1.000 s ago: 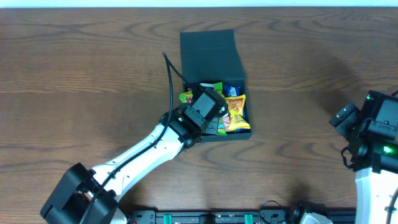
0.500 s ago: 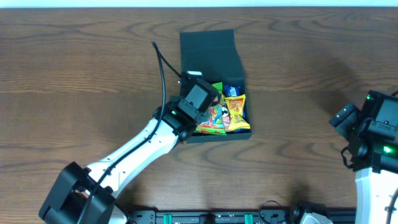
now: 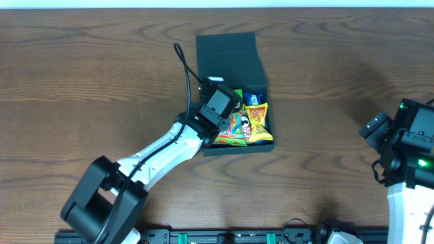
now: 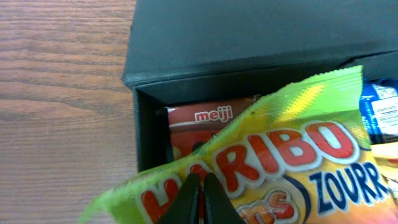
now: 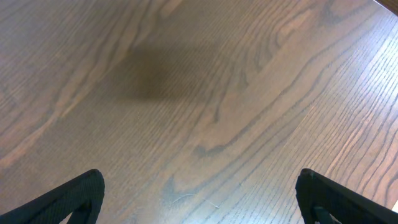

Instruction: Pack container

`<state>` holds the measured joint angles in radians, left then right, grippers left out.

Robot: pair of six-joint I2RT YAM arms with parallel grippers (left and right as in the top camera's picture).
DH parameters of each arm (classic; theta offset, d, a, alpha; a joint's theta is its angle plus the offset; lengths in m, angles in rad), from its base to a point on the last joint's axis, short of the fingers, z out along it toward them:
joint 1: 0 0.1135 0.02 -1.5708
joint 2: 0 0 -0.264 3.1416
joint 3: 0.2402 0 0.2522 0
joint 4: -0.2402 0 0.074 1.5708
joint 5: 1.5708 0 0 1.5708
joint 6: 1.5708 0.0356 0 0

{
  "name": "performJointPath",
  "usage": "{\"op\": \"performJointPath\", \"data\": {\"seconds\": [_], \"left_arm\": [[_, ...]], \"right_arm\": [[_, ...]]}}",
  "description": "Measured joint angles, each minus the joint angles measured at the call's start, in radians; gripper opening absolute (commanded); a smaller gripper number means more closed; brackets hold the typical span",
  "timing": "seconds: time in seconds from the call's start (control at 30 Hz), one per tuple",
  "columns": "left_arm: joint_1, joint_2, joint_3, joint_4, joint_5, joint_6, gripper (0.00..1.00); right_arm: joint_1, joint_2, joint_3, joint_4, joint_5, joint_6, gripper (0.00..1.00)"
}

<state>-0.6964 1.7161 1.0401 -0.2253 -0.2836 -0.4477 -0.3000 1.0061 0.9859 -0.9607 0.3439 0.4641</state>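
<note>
The container (image 3: 228, 55) is a dark square box with its flap lid folded back, in the middle of the table. Several snack packets lie in it: a green and yellow Haribo packet (image 4: 292, 155), a red Meiji packet (image 4: 199, 121) under it, an orange packet (image 3: 258, 123) and a blue one (image 3: 252, 99). My left gripper (image 4: 199, 182) is shut on the Haribo packet near the box's back left corner (image 4: 146, 99). My right gripper (image 5: 199, 199) is open above bare wood, far to the right of the box.
The right arm (image 3: 403, 146) stands at the table's right edge. The left arm (image 3: 163, 152) reaches in from the front left, with its cable (image 3: 184, 64) arching over the box's left side. Brown wooden table (image 3: 81, 81) surrounds the box.
My left gripper has moved from the box's front left toward its back left, staying shut on the Haribo packet. The right arm has not moved.
</note>
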Motion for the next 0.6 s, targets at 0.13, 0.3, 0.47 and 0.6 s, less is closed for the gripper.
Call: {"op": "performJointPath", "data": {"seconds": [0.13,0.3,0.47,0.6], "left_arm": [[0.0,0.025,0.005,0.028,0.0,0.0,0.06],[0.004,0.054,0.006,0.096,0.023,0.001,0.06],[0.008,0.062,0.006,0.124,0.046,0.0,0.06],[0.008,0.062,0.007,0.116,0.053,0.0,0.06]], "right_arm": [[0.0,0.0,0.0,0.0,0.0,0.0,0.99],[0.0,0.0,0.0,0.0,0.0,0.0,0.99],[0.0,0.0,0.0,0.0,0.0,0.0,0.99],[0.0,0.0,0.0,0.0,0.0,0.0,0.99]]}}
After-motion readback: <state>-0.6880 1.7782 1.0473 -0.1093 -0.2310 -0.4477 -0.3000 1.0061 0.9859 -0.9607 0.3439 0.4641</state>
